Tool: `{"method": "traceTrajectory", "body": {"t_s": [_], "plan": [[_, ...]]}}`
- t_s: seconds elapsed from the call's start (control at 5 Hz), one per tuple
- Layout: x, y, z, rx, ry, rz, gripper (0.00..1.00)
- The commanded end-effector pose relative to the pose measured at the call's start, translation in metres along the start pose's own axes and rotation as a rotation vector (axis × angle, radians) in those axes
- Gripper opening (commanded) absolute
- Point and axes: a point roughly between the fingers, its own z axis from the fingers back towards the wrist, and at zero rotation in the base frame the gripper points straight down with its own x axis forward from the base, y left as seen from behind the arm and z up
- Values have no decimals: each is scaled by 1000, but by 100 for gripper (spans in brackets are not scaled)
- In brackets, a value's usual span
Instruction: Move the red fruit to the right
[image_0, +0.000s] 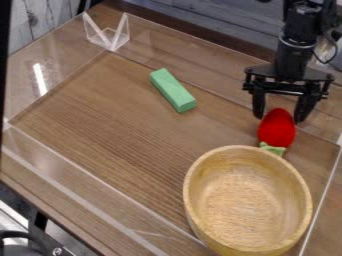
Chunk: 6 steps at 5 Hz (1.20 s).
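The arm hangs vertical, gripper (286, 101) pointing straight down, its 2 fingers (257, 103) spread wide.

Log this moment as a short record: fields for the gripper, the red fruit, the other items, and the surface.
gripper: open, pointing straight down, just above the red fruit, holding nothing
red fruit: lying on the table at the right side, green cap toward the wooden bowl, free of the fingers
wooden bowl: empty, upright, front right, its rim close to the fruit
green block: flat on the table, left of the gripper, apart from everything
table: wood grain, ringed by clear walls
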Motion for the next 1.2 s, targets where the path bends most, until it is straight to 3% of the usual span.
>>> {"method": "traceTrajectory", "body": {"t_s": [0.0,0.2,0.4,0.6,1.0], "plan": [[7,4,59,-86,-109,54,100],[15,29,94,-112,-137,105,100],[23,59,115,-124,-156,159,100],[32,64,118,-122,-163,181,100],[27,85,121,-88,-162,310,100]]}}
